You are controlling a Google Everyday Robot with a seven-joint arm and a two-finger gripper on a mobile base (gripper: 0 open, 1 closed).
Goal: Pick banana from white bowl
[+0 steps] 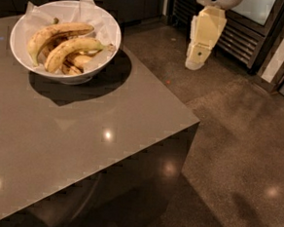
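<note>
Pincer: my pincer [194, 63] hangs at the upper right of the view. It points down over the floor [237, 141], beyond the worktop's right edge.
Pincer state: I cannot tell whether it is open or closed.
Gap: the pincer is well apart from the white bowl [78, 78] and touches none of the fruit.
Banana: the banana [73, 49] lies in the white bowl on the side nearer the camera, on top of the pile. It is plump, curved and mostly clean yellow, with its dark tip toward the bowl's right rim.
Other fruit: a streaked long banana [60, 31] lies just behind it, and small browned bananas [73, 67] sit partly hidden underneath.
Lining: white paper [36, 17] lines the bowl, its corners standing above the rim.
Worktop: the grey glossy worktop [81, 145] carries the bowl near its far left end and shows bright light spots.
Background: a slatted panel [239, 41] stands behind the pincer.
</note>
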